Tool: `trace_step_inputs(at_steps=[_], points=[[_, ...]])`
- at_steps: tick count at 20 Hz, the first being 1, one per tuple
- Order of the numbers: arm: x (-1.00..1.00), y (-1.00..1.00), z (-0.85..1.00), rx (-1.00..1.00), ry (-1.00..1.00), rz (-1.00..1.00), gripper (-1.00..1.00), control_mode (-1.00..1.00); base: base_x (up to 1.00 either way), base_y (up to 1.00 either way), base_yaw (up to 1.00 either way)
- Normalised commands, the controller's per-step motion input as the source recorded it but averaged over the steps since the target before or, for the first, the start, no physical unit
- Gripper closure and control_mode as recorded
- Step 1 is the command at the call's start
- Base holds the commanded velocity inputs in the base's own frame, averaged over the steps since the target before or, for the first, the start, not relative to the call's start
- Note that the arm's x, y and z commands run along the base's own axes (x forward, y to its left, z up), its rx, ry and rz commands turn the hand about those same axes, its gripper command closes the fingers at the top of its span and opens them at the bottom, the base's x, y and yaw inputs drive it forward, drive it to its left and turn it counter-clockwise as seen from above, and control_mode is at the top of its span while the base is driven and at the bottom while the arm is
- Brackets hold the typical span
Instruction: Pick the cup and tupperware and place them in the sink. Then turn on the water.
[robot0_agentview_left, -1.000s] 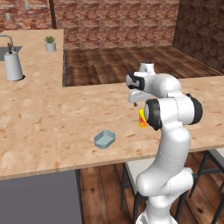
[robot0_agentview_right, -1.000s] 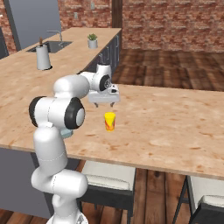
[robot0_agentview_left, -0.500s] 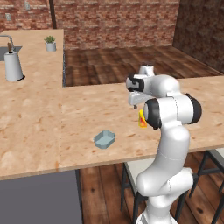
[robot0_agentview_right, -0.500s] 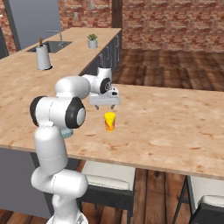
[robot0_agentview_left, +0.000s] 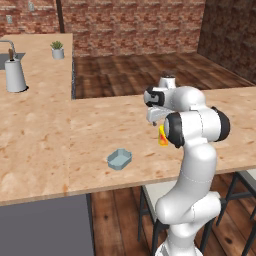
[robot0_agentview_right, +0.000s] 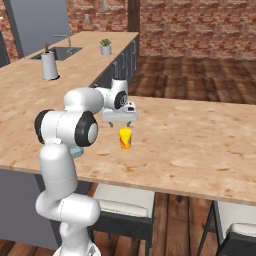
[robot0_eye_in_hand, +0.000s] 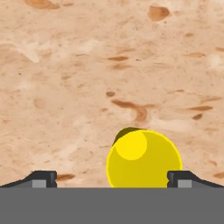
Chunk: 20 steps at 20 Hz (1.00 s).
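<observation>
The end effector (robot0_agentview_right: 120, 123) hangs open just above the cup (robot0_agentview_right: 125, 138), fingers pointing straight down (the arm folds forward from its elbow). The cup stands upright mid-tabletop (robot0_agentview_right: 200, 145). The tupperware (robot0_agentview_left: 119, 159) lies toward the near edge, well apart.

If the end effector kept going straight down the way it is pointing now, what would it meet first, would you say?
Most likely the cup: the open end effector hangs just above it, pointing down, with the rim between the fingertips, nearer one side. Depth is unclear.
</observation>
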Motion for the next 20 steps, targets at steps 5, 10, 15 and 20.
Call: trace_step_inputs(at_steps=[5,10,15,20], points=[[0.0,0.0,-0.11,0.0,0.0,0.0,-1.0,-1.0,0.0,0.0,0.0],[0.0,0.0,-0.09,0.0,0.0,0.0,-1.0,-1.0,0.0,0.0,0.0],[0.0,0.0,-0.09,0.0,0.0,0.0,-1.0,-1.0,0.0,0.0,0.0],[0.0,0.0,-0.07,0.0,0.0,0.0,-1.0,-1.0,0.0,0.0,0.0]])
